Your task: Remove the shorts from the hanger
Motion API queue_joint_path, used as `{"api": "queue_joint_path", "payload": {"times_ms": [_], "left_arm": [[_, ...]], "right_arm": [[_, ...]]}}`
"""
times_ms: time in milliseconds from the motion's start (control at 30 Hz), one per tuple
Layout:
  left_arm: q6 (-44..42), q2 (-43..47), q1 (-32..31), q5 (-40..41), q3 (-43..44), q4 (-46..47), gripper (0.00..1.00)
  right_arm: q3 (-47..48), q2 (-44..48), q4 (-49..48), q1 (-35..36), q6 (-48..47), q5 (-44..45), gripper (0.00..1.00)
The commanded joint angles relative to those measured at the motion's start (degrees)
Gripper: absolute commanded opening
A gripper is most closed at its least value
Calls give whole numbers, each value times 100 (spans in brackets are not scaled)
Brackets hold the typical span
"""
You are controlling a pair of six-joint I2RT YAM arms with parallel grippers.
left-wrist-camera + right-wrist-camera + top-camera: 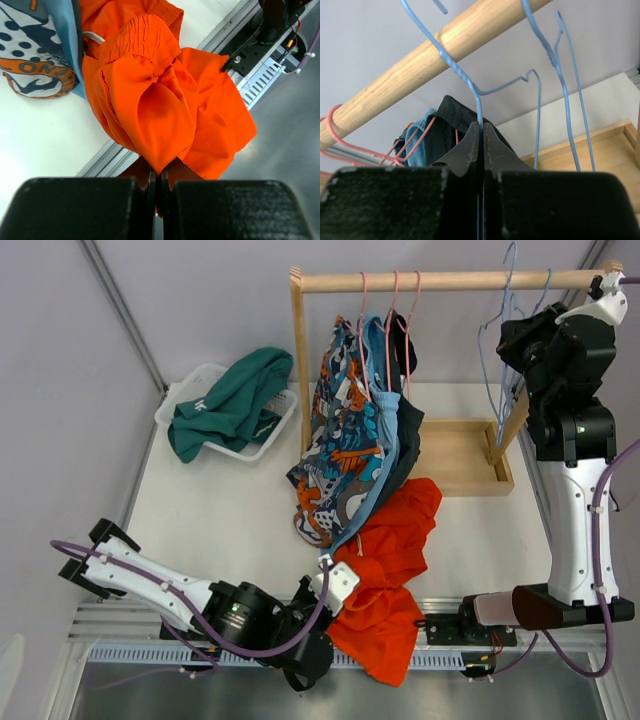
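Orange-red shorts (165,95): off the hangers, they lie in a crumpled heap at the near edge of the counter (220,510), near the middle, and part of the cloth hangs over the metal strip of that edge.
Left pincer (161,176): pressed together on a fold of the orange-red shorts, low at the near edge.
Printed shorts (335,440): they hang from the pink hangers (390,300), touching the orange-red shorts at their lower end.
Light blue shorts (385,410): on the same hangers, just right of the printed shorts.
Dark navy shorts (408,430): on the right of this group, partly hidden.
Wooden rail (440,281): it carries all the hangers, at the far side.
Blue hanger (470,82): bare wire, on the right part of the rail.
Right pincer (481,131): raised to the rail, pinching the wire of the blue hanger.
Teal shorts (235,390): in the white basket (175,405), far left.
Wooden tray (460,455): the foot of the rack, far right.
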State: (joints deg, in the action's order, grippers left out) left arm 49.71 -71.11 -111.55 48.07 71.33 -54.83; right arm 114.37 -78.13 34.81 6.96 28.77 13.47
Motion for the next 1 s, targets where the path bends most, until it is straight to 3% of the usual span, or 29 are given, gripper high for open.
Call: {"api": "queue_joint_path", "payload": {"times_ms": [0,133,233,300,333,400,467,500,567,633,700,800,967], "left_arm": [[240,203,-25,457,512,-386,0],[521,203,45,957,1451,-1660,0],[-115,325,369,1160,1953,-1839,0],[-645,414,772,1108,2051,-1655,0],[-1030,466,940,1116,2243,-1619,0],[-1819,545,1474,1169,2516,-1505,0],[-2533,764,2133,1056,2789,-927,0],[-3311,861,2372,933,2973,-620,0],[-4010,1037,3178,443,3315,291,0],[-4741,942,3795,134,3614,595,0],[-5258,435,4753,-365,4501,588,0],[-5454,-296,6133,-1436,5443,640,0],[-5315,-1421,8205,-2529,6822,956,0]], "right_arm": [[-386,218,-510,-142,102,-90,0],[-1301,824,-615,-265,137,-222,0],[-1898,1413,-511,-309,181,-231,0],[-2145,1877,-431,-327,173,-266,19],[-2347,2011,-396,-327,172,-275,50],[-2454,2327,-186,-318,137,-354,86],[-2542,2486,-27,-327,85,-345,99],[-2568,2635,95,-327,58,-337,99],[-2682,2776,158,-327,-29,-293,100],[-2718,2916,272,-327,-82,-232,99],[-2779,3013,377,-327,-126,-188,99],[-2937,3259,474,-327,-109,-143,99],[-3403,3751,500,-327,-47,-301,99]]}}
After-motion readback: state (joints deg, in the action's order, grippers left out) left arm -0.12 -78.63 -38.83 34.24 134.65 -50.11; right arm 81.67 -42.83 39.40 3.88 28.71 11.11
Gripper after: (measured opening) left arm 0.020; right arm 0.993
